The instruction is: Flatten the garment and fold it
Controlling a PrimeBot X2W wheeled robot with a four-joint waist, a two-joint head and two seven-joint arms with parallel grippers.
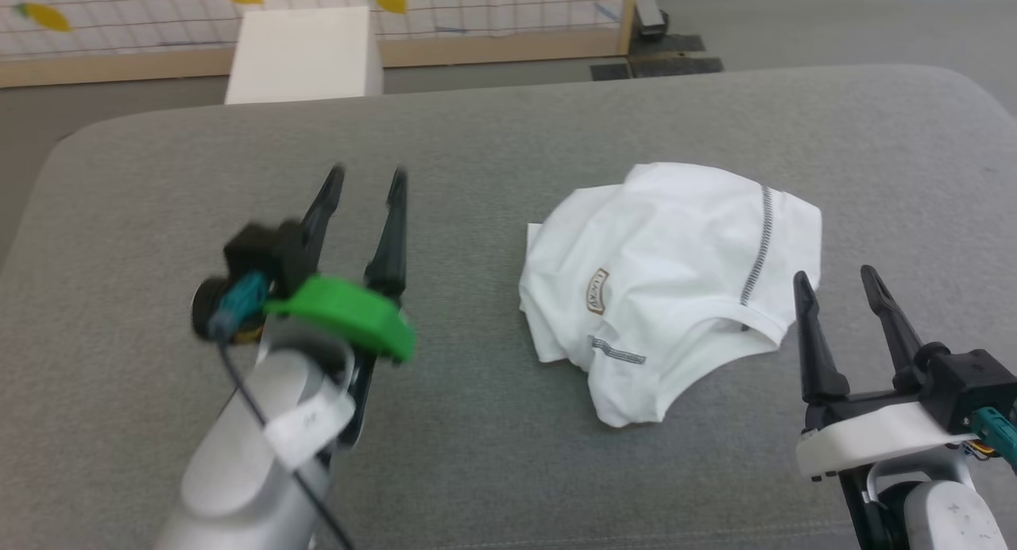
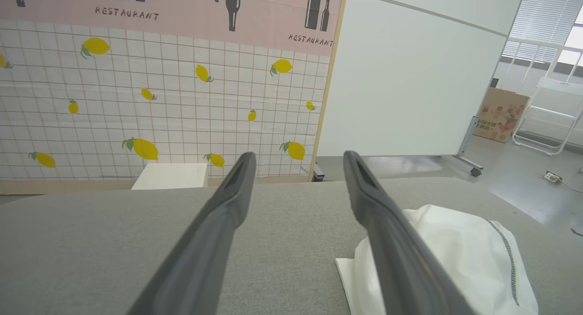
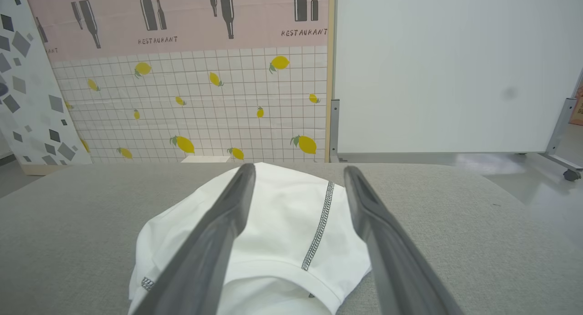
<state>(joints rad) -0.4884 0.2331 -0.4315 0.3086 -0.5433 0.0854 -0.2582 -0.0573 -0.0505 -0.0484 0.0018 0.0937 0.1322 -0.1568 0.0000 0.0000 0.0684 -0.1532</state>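
White box (image 1: 302, 53) beyond grey cushion (image 1: 477, 152)

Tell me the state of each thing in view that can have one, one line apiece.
garment, bunched in a loose heap on the grey cushion, not flattened or folded, held by nothing.
left end effector, open, empty, over the cushion, apart from the garment on its left side.
right end effector, open, empty, at the garment's right edge.
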